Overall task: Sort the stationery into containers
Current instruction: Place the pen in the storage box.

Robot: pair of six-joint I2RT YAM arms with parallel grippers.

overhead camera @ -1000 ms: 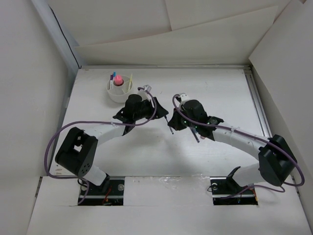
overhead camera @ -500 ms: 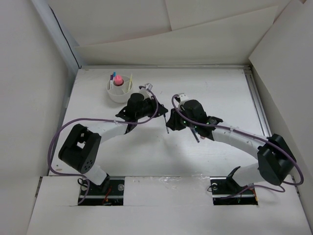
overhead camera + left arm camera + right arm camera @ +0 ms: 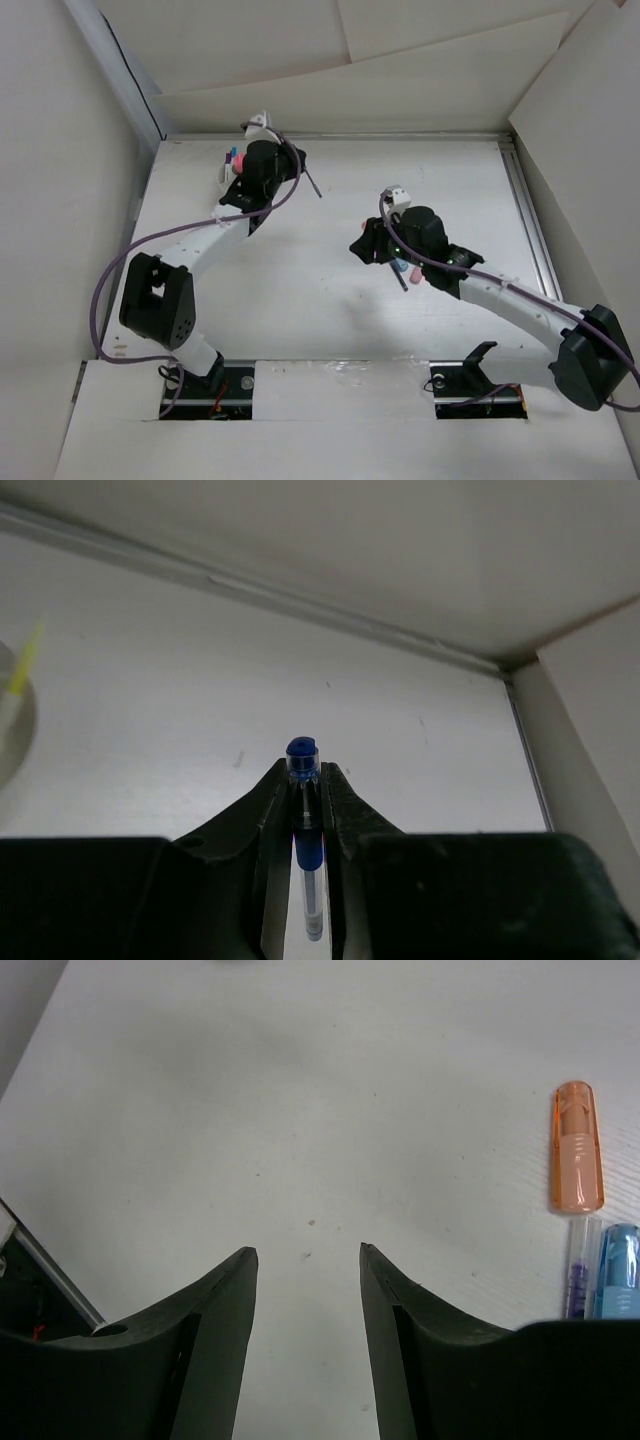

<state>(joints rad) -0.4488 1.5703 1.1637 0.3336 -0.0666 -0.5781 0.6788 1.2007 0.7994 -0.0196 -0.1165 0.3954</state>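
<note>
The blue-capped pen (image 3: 302, 752) was pinched upright between the closed fingers of the left gripper (image 3: 303, 780), its cap just clear of the fingertips. The pen was held off the surface near the far left corner of the tabletop (image 3: 330, 300), just beside the round white cup (image 3: 224, 176). From above, the left wrist hid most of that cup. A pink-capped item (image 3: 232, 160) showed at its left side, and the left wrist view caught a yellow stick (image 3: 27, 658) leaning in it.

The right gripper (image 3: 305, 1260) hung over the middle of the tabletop, right of centre, with its jaws apart and nothing between them. Just behind it lay an orange stick (image 3: 577, 1147). Nearer the camera, a light blue cap (image 3: 618, 1280) and a thin purple-marked pen (image 3: 577, 1275) lay side by side.

The tabletop was white, matte and faintly speckled. A pale metal strip (image 3: 300, 600) ran along its far edge, where it met a plain white back panel (image 3: 350, 90). White boards closed in both sides too.
</note>
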